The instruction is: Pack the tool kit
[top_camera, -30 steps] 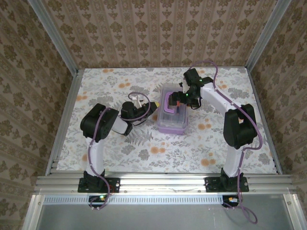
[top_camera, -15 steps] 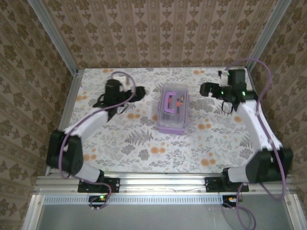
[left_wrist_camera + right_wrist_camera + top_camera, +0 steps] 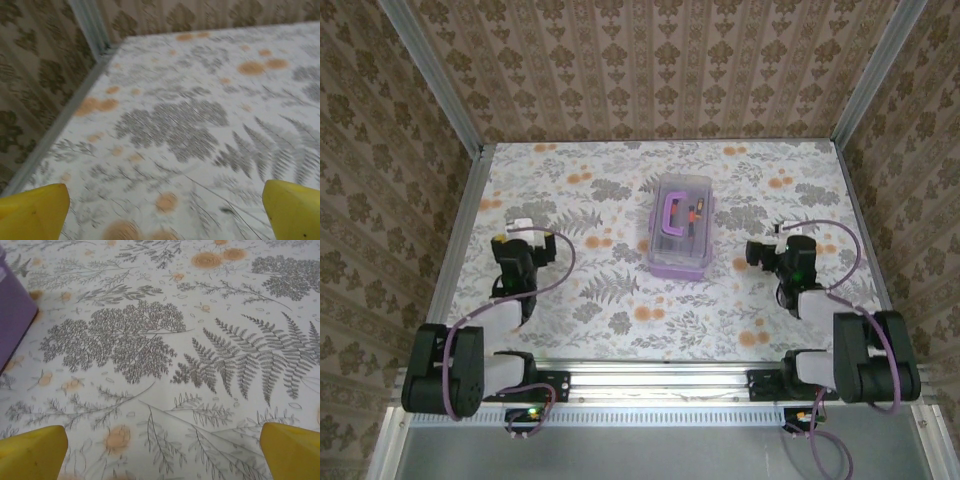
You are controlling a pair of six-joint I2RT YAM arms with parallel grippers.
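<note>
Top external: high, near side, looking down on whole table (image 3: 620, 310). Wrist cameras: low, close, over same table.

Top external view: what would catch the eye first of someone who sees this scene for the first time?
The purple tool kit stands out in the middle of the flowered table, with orange-and-black tools showing through its clear lid. The left hand and the right hand, both open and empty, hang low at either side of it, well apart from it.
</note>
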